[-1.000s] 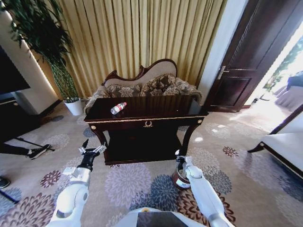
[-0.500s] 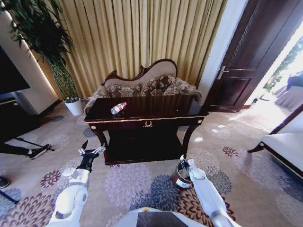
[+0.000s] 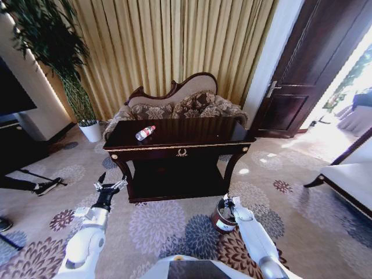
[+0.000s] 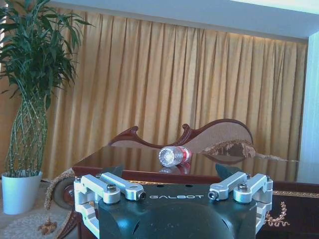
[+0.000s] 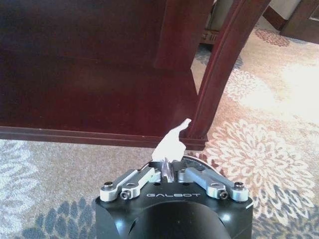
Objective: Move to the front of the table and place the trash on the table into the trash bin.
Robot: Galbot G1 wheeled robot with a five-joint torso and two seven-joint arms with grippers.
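The dark glossy table (image 3: 192, 141) stands straight ahead, with a clear bottle with a red label (image 3: 145, 132) lying on its left part. In the left wrist view that bottle (image 4: 174, 155) lies on the tabletop beyond my left gripper (image 4: 170, 171). My left gripper (image 3: 109, 186) is open and empty, raised a little above tabletop height in front of the table's left end. My right gripper (image 3: 225, 200) hangs just over the small dark trash bin (image 3: 217, 221) on the carpet by the table's front right leg. The right gripper (image 5: 168, 172) is shut on a white paper scrap (image 5: 172, 144).
A carved floral sofa (image 3: 174, 102) stands behind the table, before gold curtains. A potted plant (image 3: 88, 129) is at the back left, and a dark door (image 3: 308, 75) at the right. Another seat (image 3: 349, 177) juts in at the right. A person's shoe (image 3: 44, 186) rests on the carpet at the left.
My right gripper has come down and slightly right with the paper, onto the bin's rim. The left arm has drifted a little lower and left.
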